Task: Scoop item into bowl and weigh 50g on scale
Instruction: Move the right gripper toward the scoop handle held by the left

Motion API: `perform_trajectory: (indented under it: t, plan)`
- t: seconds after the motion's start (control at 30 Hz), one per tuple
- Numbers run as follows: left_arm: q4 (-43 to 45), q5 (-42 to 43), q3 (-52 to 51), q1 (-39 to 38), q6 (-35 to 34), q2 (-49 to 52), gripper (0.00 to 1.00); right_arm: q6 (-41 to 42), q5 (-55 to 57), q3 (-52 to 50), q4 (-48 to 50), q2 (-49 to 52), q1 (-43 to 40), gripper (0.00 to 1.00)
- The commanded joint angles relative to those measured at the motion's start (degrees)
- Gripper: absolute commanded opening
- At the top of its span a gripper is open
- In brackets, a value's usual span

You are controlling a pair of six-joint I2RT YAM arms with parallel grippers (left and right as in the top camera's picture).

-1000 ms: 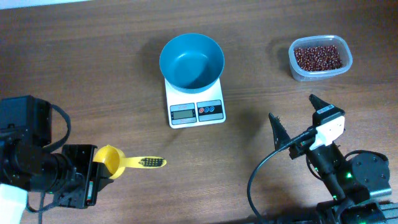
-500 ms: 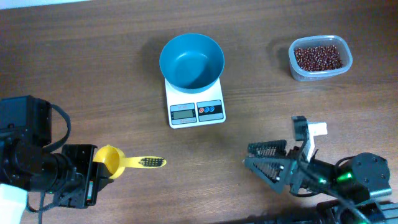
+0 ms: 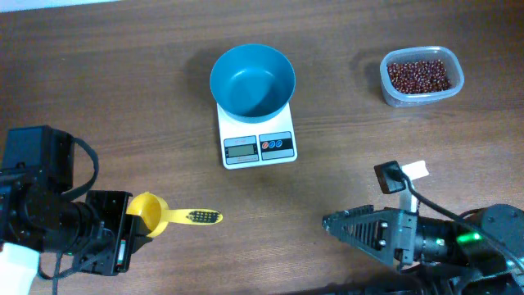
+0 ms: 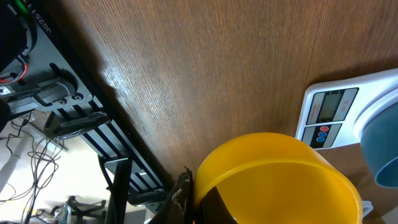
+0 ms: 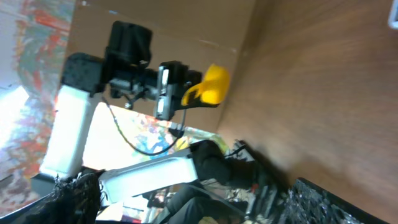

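Brown wood-grain table (image 3: 123, 82) fills the overhead view, and the two arms take up its near edge. The left arm sits at 8 o'clock; the left gripper (image 3: 127, 223) is clamped onto the cup end of a yellow scoop (image 3: 168, 216), whose handle points toward 3 o'clock. The left wrist view shows the yellow cup right in front of the camera. The right arm lies at 5 o'clock, turned on its side with the right gripper (image 3: 348, 227) aimed toward 9 o'clock. Its two fingers (image 5: 336, 202) show at opposite lower corners of the right wrist view, spread wide with nothing between them.

Just above the table's centre, toward 12 o'clock, the teal-blue bowl (image 3: 252, 78) stands on the white scale (image 3: 258, 147), overhanging its far half, and looks empty. The scale's grey display (image 3: 240, 148) and its red and blue buttons (image 3: 277, 145) face 6 o'clock. At 2 o'clock, well apart from the scale, a clear tub (image 3: 422, 98) holds the red-brown beans (image 3: 419, 75).
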Motion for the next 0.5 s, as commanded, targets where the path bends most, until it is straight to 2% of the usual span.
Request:
perform_trajectory:
  t: [0.0,0.13,0.2,0.23,0.3,0.37,0.47]
  plan:
    - [-0.11,-0.83,1.03,-0.28,0.72,-0.44,0.00,6.05,-3.13,4.13,0.15,-0.26,0.46,0.98]
    - [-0.07,-0.83,1.03,-0.28,0.70,-0.44,0.00,8.13,-1.79,6.49,0.15,3.19,0.46,0.98]
    - [-0.07,-0.85,1.03,-0.28,0.70,-0.44,0.00,-2.21,4.15,6.49,0.11,7.17,0.46,0.98]
    - [-0.09,-0.83,1.03,-0.28,0.70,-0.44,0.00,-8.48,10.54,6.49,-2.47,9.35,0.46,0.99]
    - [-0.11,-0.61,1.03,-0.28,0.72,-0.44,0.00,-17.46,19.76,6.67,-11.02,13.09,0.46,0.99]
    - [-0.09,-0.66,1.03,-0.28,0.72,-0.44,0.00,-29.79,29.86,9.97,-25.53,19.52,0.46,0.99]
    - [-0.07,-0.68,1.03,-0.28,0.72,-0.44,0.00,-34.14,33.22,21.73,-42.05,26.03,0.48,0.99]
